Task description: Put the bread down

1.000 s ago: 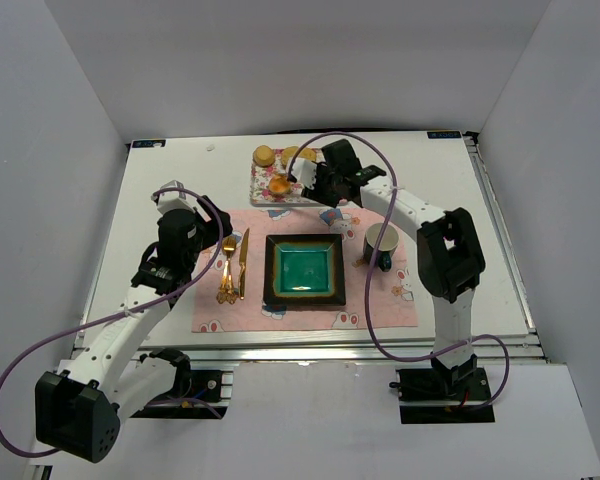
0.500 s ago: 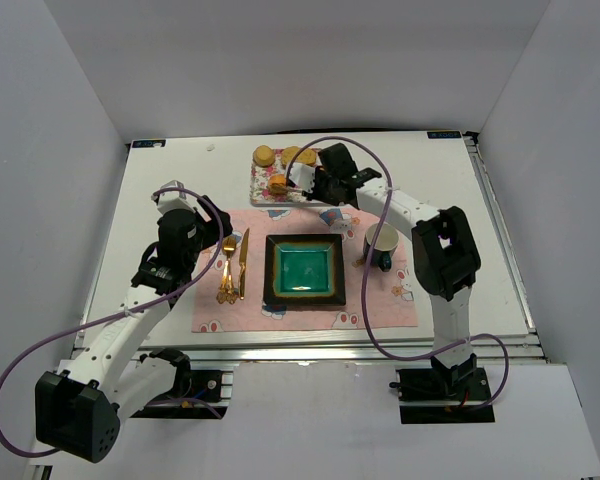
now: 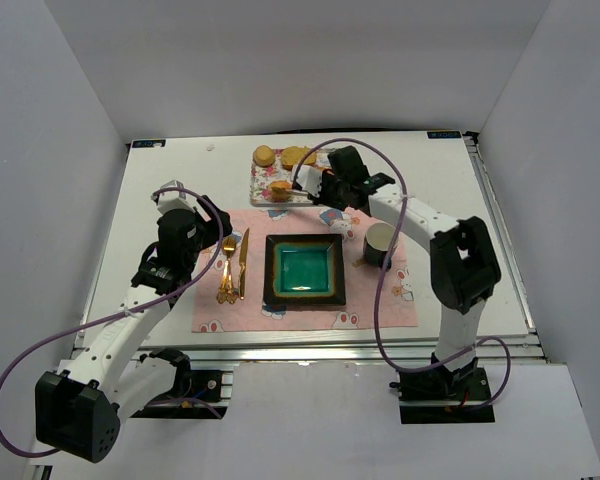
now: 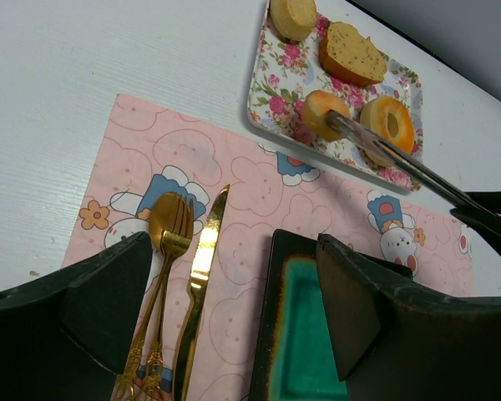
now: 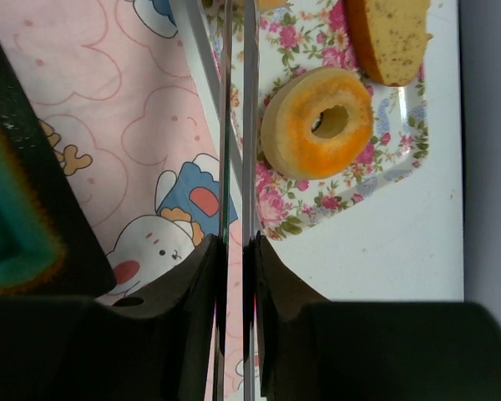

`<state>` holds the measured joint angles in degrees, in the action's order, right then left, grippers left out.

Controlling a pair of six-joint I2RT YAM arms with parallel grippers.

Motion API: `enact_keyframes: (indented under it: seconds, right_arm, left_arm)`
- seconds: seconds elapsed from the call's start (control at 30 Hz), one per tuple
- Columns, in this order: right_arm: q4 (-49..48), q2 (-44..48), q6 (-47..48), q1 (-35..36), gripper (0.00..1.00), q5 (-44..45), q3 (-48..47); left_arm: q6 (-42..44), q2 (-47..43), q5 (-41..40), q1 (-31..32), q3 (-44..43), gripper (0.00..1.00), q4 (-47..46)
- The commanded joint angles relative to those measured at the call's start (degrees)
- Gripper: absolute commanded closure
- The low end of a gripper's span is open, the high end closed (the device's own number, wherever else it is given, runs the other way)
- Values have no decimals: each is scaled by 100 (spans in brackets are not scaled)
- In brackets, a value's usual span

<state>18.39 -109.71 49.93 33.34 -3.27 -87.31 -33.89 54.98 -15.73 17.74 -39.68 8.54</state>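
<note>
Top: one small round orange-golden bread [image 3: 279, 187] on floral tray [image 3: 258, 175], upper centre.
Left wrist: left gripper [image 4: 234, 251] wide apart; one ring doughnut [image 4: 388, 123], one pale bun [image 4: 292, 15], one brown slice [image 4: 351, 57].
Right wrist: right gripper [image 5: 235, 25] blades nearly together; clamp unclear.

A lab test cell: plain white panels [image 3: 70, 120] enclose a white table [image 3: 440, 170] on aluminium rails [image 3: 280, 345].

Orange-golden bread [image 4: 320, 114], orange doughnut [image 4: 388, 124] at its 3 o'clock, white pink-rose tray [image 4: 264, 90], pink cartoon-animal placemat [image 4: 142, 159], teal dark-rimmed plate [image 3: 303, 270], gold cutlery [image 4: 165, 227], silver tongs [image 4: 401, 159].
</note>
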Motion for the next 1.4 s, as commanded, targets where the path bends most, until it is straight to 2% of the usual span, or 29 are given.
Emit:
enact_keyframes:
  seconds: [0.0, 0.17, 0.37, 0.57, 0.73, 0.93, 1.03, 1.13, 1.27, 1.37]
  right_arm:
    - [-415, 721, -106, -3, 100, -306, 187]
    - [-205, 1276, -98, -12, 100, -631, 722]
    - [261, 2444, 130, -12, 100, -1211, 1654]
    - [779, 3639, 324, -12, 100, -1396, 2525]
    - [973, 4054, 552, -12, 100, -1256, 3183]
    - [1114, 4151, 579, -3, 96, -1211, 3475]
    - [1254, 4133, 579, -3, 91, -1220, 3484]
    - [1386, 4186, 640, -3, 76, -1299, 3484]
    - [1439, 4326, 605, -3, 64, -1396, 3492]
    - [1457, 4414, 561, 5, 60, -1422, 3501]
  left_arm:
    - [40, -66, -89, -33, -57, 12, -124]
    - [40, -84, -89, -42, -48, 12, -124]
    - [32, -119, -89, -51, 4, 11, -168]
    - [-12, -102, -18, -60, 83, 12, -282]
    - [-21, -67, 43, -69, 110, 12, -344]
    - [-21, -49, 96, -69, 110, 12, -388]
    - [-30, -66, 105, -60, 110, 12, -370]
    - [-48, -119, 96, -69, 136, 12, -361]
    - [-83, -216, 79, -60, 198, 12, -361]
    - [-100, -268, 78, -69, 233, 11, -361]
